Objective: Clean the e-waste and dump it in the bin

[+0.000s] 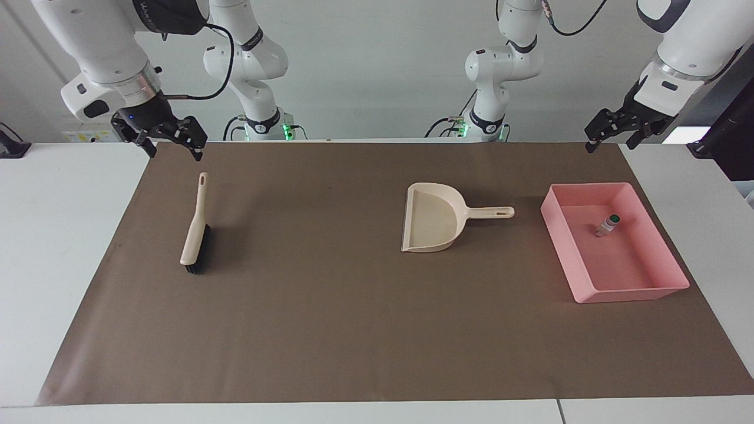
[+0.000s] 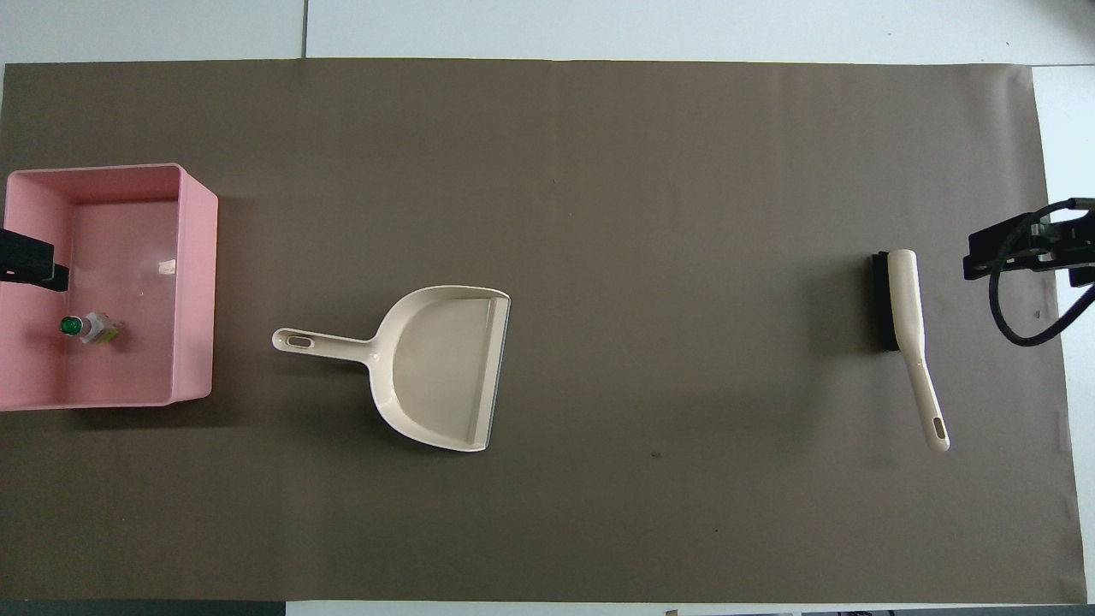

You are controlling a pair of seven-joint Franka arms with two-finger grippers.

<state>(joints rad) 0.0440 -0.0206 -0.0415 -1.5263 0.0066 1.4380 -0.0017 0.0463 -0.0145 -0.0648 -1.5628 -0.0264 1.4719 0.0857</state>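
A pale wall backs a white tabletop [image 1: 70, 247] covered by a brown paper mat [image 1: 353, 330]. On the mat lie a beige plastic brush with black bristles [image 1: 194, 232], a beige plastic dustpan with a handle [image 1: 433, 227] and a shallow pink rectangular plastic bin [image 1: 665, 259]. The whitish-grey cylinder with a green end [image 1: 608, 224] lies inside the bin, on its floor; the dustpan is empty and no loose piece shows on the mat. A second, black piece of e-waste cannot be made out in either view. Judged from this layout, the sweeping and the dumping are done and little or nothing is left, apart from parking the arms.

The left hand [image 1: 609, 128] hangs in the air, with its fingers spread and nothing between them; the bin sits below it and a little farther out over the tabletop, and in the overhead view its tip overlaps the bin's outer edge. The right hand [image 1: 171, 136] hovers likewise released and empty, and the brush lies below it on the mat. Both arms are raised clear of every tool, with wrists bent downward, and touch nothing.
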